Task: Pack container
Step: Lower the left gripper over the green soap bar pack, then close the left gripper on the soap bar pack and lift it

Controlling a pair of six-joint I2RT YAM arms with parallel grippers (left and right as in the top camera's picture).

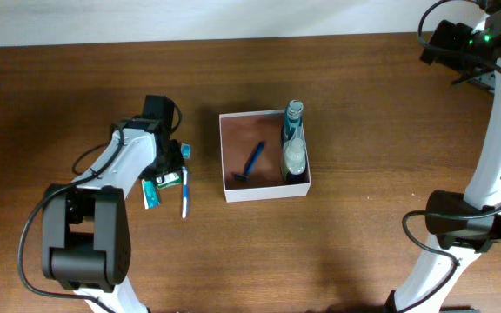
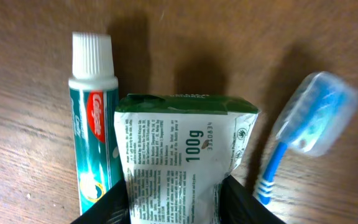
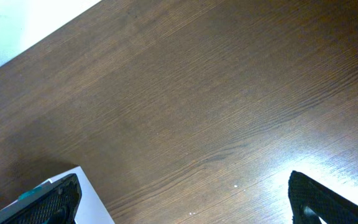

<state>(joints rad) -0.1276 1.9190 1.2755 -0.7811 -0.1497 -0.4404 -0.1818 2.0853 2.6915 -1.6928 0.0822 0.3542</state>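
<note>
between the fingers (image 2: 107,211) of the left end effector (image 2: 179,211), at the bottom of the left wrist view, sits a green and white soap packet (image 2: 182,149); the fingers are pinching its near end, and its long axis runs straight out from them. just beside it on one side lies a toothpaste tube (image 2: 92,124), roughly parallel to the packet, and on the other side a blue toothbrush (image 2: 303,130) with a clear cap over its head, both flat on the tabletop (image 1: 372,113).

farther out, the container (image 1: 263,193) stands to the robot's right of this end effector, at about the same depth on the tabletop and near but apart from it. a blue razor (image 1: 252,163) lies on its floor and bottles (image 1: 294,143) line its right wall, so the bare floor is on the side nearest the left arm. the coming move is probably a short shift, then the fingers opening while still outside the container.

farthest off, the right end effector (image 3: 185,202) hangs spread wide and holds nothing, well apart from the container; the left arm is plainly nearer.
</note>
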